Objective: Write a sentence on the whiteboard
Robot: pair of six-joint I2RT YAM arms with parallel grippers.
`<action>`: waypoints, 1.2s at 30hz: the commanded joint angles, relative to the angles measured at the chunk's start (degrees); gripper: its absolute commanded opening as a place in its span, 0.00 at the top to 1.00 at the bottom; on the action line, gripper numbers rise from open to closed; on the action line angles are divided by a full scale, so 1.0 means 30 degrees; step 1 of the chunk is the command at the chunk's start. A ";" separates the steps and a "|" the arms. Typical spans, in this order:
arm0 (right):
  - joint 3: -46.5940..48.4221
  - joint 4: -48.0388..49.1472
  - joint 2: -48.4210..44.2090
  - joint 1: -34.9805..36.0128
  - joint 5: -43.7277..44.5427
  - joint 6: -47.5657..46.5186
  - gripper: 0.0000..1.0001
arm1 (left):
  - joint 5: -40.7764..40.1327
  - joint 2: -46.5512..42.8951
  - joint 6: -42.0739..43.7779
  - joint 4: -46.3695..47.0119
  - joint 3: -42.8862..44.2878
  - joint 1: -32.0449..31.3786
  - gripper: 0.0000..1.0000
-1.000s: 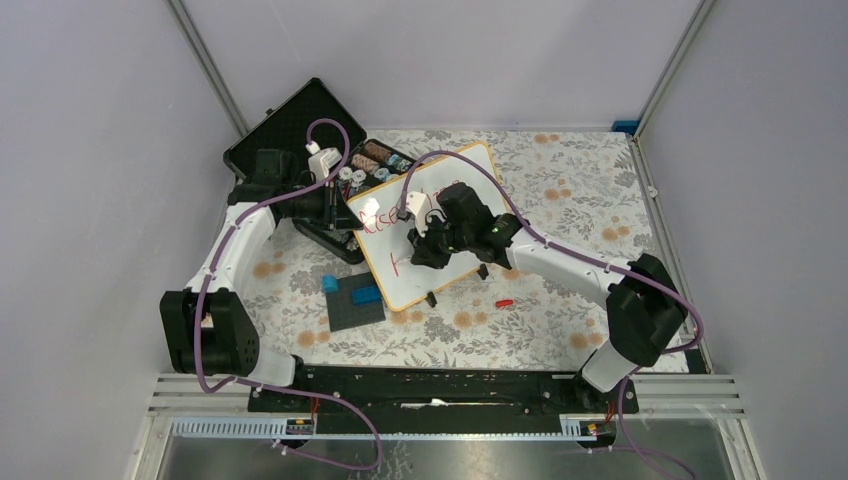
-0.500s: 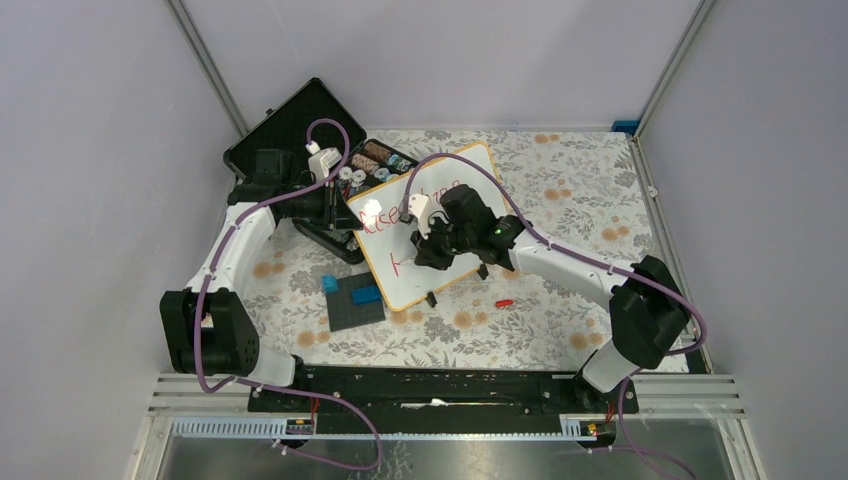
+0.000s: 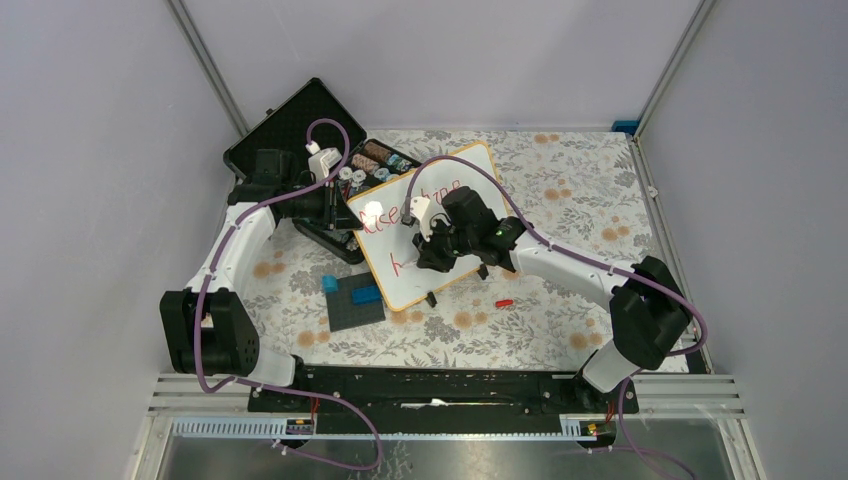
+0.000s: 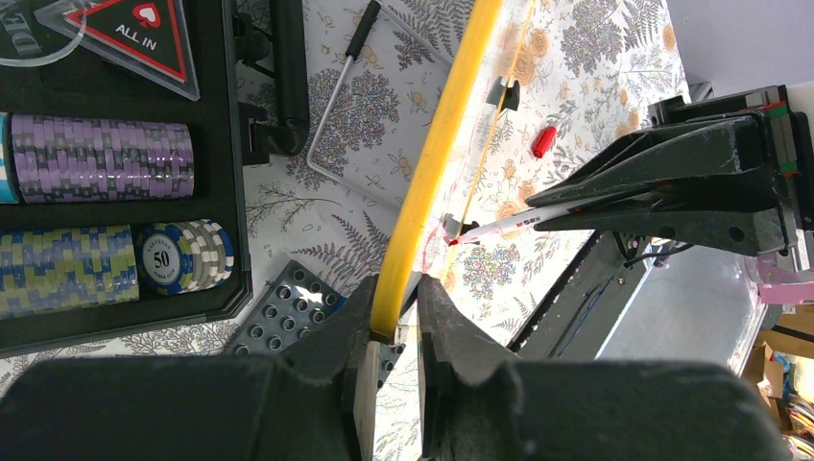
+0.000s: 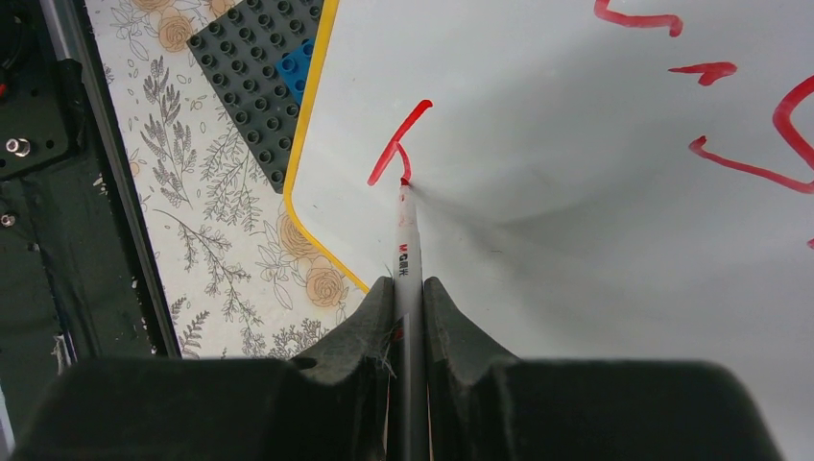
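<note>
The whiteboard [image 3: 410,288], white with a thin yellow frame, stands tilted on the flowered table. My left gripper [image 3: 345,208] is shut on its left edge; in the left wrist view the yellow frame [image 4: 434,163] runs down between my left gripper's [image 4: 395,325] jaws. My right gripper [image 3: 427,250] is shut on a white marker [image 5: 407,245]. The marker's red tip touches the board at a short angled stroke [image 5: 396,146] near the lower left corner. The sentence [image 3: 412,203] shows as red words above it, partly hidden by the right arm. More red strokes [image 5: 734,158] lie further up the board.
An open black case [image 3: 300,130] of poker chips [image 4: 96,158] sits behind the board at the left. A dark grey plate [image 3: 355,302] with blue blocks lies in front of the board. A red marker cap [image 3: 504,301] lies on the table to the right.
My right gripper has shifted slightly right with the marker, and the red mark on the lower line has grown by a stroke. The left gripper still holds the board's edge.
</note>
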 commanded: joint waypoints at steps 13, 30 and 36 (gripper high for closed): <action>0.0046 0.0067 0.0298 0.0536 -0.0377 0.0129 1.00 | -0.1079 0.0019 0.0972 0.0744 0.0014 -0.0218 1.00; 0.0636 -0.1230 -0.0677 0.0423 -0.1541 -0.0029 1.00 | -0.1111 0.0009 0.0913 0.0744 0.0018 -0.0247 1.00; 0.0999 -0.1414 -0.1143 -0.0547 -0.2074 0.0071 1.00 | -0.1097 0.0006 0.0881 0.0744 0.0048 -0.0275 1.00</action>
